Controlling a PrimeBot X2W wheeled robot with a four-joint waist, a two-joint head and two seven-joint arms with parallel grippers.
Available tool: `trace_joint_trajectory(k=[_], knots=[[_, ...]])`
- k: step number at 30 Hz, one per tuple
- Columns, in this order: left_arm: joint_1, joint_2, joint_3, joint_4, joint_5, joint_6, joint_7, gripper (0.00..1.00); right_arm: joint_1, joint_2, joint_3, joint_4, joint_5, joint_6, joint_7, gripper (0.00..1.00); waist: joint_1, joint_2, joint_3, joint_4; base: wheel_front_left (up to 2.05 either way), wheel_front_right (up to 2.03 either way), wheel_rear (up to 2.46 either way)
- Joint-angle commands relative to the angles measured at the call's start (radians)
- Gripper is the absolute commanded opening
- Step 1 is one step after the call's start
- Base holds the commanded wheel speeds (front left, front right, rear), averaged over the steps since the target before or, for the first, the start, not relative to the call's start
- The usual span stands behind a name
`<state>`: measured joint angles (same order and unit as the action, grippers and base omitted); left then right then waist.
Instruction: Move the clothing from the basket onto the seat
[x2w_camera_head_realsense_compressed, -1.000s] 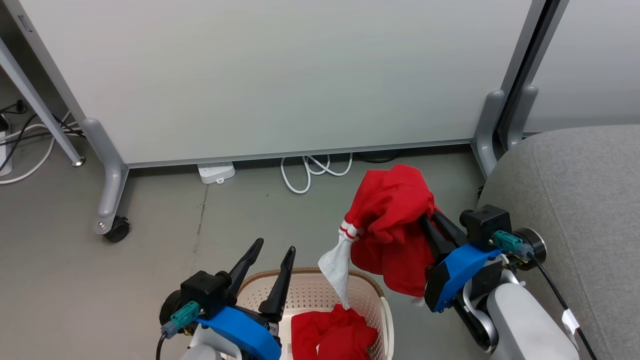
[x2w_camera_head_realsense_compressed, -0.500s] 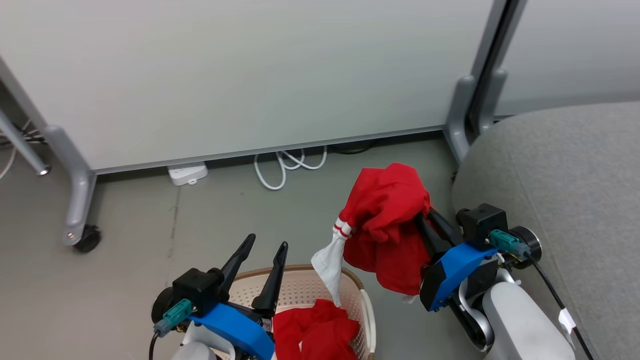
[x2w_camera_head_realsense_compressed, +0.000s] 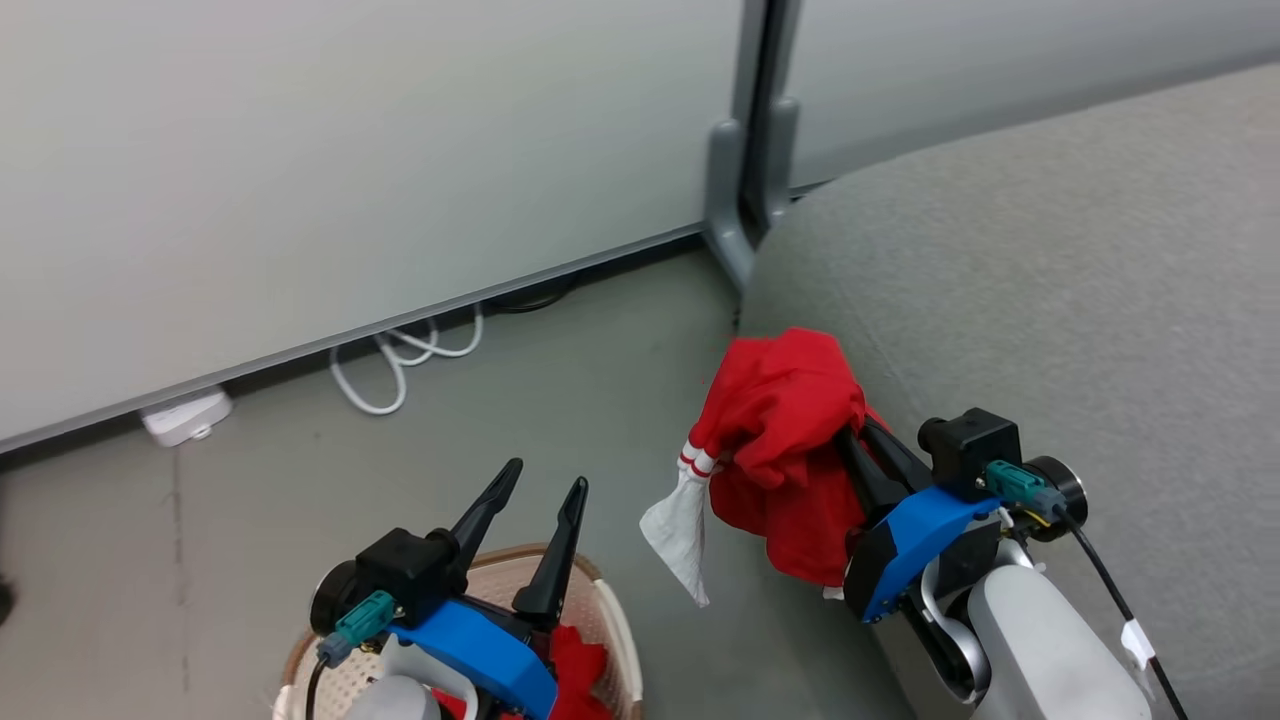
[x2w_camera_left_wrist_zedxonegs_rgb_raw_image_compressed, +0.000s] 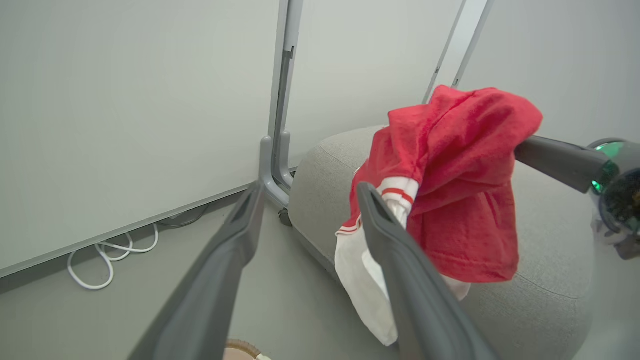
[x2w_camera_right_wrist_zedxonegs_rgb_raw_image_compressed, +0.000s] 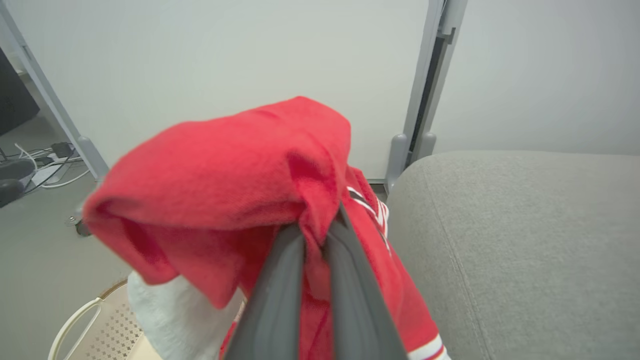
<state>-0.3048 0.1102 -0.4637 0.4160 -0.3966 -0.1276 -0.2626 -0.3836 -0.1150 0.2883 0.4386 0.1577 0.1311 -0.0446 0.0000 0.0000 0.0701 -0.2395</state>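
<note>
My right gripper (x2w_camera_head_realsense_compressed: 848, 438) is shut on the red clothing (x2w_camera_head_realsense_compressed: 785, 430), a garment with a white panel and white stripes. It hangs bunched in the air over the floor, beside the near edge of the grey seat (x2w_camera_head_realsense_compressed: 1050, 300). In the right wrist view the fingers (x2w_camera_right_wrist_zedxonegs_rgb_raw_image_compressed: 280, 280) pinch a red fold (x2w_camera_right_wrist_zedxonegs_rgb_raw_image_compressed: 225, 170), with the seat (x2w_camera_right_wrist_zedxonegs_rgb_raw_image_compressed: 525, 240) to the right. My left gripper (x2w_camera_head_realsense_compressed: 548, 478) stands open and empty above the cream basket (x2w_camera_head_realsense_compressed: 618, 640), where a second red garment (x2w_camera_head_realsense_compressed: 580, 665) lies. The left wrist view shows the held garment (x2w_camera_left_wrist_zedxonegs_rgb_raw_image_compressed: 460, 170) past my open left gripper (x2w_camera_left_wrist_zedxonegs_rgb_raw_image_compressed: 310, 190).
A pale partition panel runs along the back, and its grey foot (x2w_camera_head_realsense_compressed: 735, 200) stands against the seat's far corner. A coiled white cable (x2w_camera_head_realsense_compressed: 400, 365) and a white power strip (x2w_camera_head_realsense_compressed: 185, 418) lie on the grey floor at the panel's base.
The head camera has swung to the right, so the seat takes up more of the view and the basket sits lower left. Both grippers have swung with it, and the garment stays held.
</note>
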Motion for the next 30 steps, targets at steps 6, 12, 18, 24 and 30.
trace_joint_trajectory(k=[6, 12, 18, 24, 30], knots=[[-0.016, 0.007, -0.020, 0.005, -0.005, -0.004, -0.003, 1.00, 0.010, 0.011, -0.004, 0.001, 0.004, -0.001, -0.012, 0.00, 0.0000, 0.0000, 0.010, -0.140, 0.00, 0.00, 0.00], [-0.023, 0.016, -0.028, 0.009, 0.002, -0.004, -0.003, 1.00, 0.016, 0.016, -0.007, -0.001, 0.010, -0.001, -0.017, 0.00, 0.0000, 0.0000, 0.015, -0.186, 0.00, 0.00, 0.00], [-0.021, 0.020, -0.028, 0.013, 0.005, -0.004, -0.003, 1.00, 0.022, 0.021, -0.009, 0.001, 0.011, -0.001, -0.020, 0.00, 0.0000, 0.0000, 0.019, -0.205, 0.00, 0.00, 0.00], [-0.013, 0.024, -0.028, 0.015, 0.000, -0.004, -0.003, 1.00, 0.025, 0.026, -0.013, 0.006, 0.024, -0.001, -0.016, 0.00, 0.0000, 0.0000, 0.025, -0.202, 0.00, 0.00, 0.00], [-0.037, 0.037, -0.034, 0.007, 0.008, -0.004, -0.003, 1.00, -0.100, 0.005, -0.038, 0.019, 0.043, -0.001, 0.038, 0.00, 0.0000, 0.0000, 0.065, -0.197, 0.00, 0.00, 0.00]])
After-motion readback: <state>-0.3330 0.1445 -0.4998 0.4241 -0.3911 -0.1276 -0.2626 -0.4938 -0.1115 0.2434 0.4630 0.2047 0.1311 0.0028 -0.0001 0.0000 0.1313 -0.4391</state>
